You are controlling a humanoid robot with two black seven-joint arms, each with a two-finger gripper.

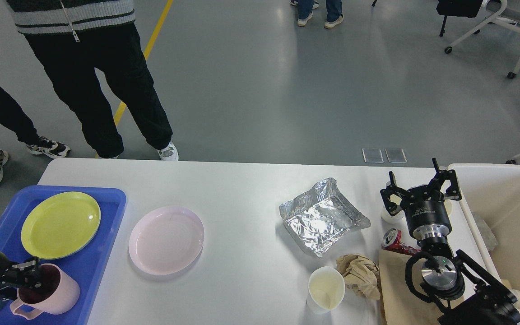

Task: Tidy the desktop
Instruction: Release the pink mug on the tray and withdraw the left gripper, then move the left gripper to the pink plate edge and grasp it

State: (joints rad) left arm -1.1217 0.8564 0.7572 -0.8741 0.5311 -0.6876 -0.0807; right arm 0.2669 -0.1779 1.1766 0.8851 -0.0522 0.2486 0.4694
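Note:
The white desktop (242, 189) holds a pink plate (166, 239), a crumpled foil tray (321, 216), a white paper cup (326, 289), a ball of brown paper (361, 273) and a crushed red can (394, 240). My left gripper (27, 275) is shut on the rim of a pink mug (54, 295), which stands upright at the near end of the blue tray (111, 203). A yellow plate (60, 224) lies in the same tray. My right gripper (422, 187) is open and empty, above the table's right end next to a small white cup (390, 216).
A cream-white bin (503, 178) stands at the right edge with some rubbish inside. A flat brown paper bag (397, 293) lies under my right arm. People stand on the floor beyond the table's far left corner.

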